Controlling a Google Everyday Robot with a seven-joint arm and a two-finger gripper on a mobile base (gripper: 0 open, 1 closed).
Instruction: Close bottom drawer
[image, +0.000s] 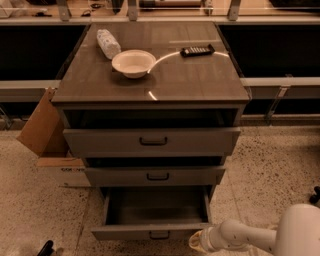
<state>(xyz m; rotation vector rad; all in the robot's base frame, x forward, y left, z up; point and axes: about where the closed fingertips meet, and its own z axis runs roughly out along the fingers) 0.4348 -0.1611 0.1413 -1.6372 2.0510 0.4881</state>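
Hand (199, 241), indistinct, beside right front corner of open bottom drawer (131, 231)

Dim warm light; glare arc on cabinet top (200, 80); gripper (199, 241) low right.

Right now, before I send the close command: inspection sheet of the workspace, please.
Surface: cabinet top carries three loose items.
Job's things: bottom drawer pulled well out, interior looks empty, front panel low near the floor.
Clutter: white bowl, bottle lying on its side, black remote-like device; top drawer and middle drawer each stand a little open.
Grippers: gripper low at the right end of the bottom drawer's front; whether it touches the panel cannot be told.
Cables: nothing seen.
Surroundings: cardboard box left of the cabinet, speckled floor, dark shelving behind.
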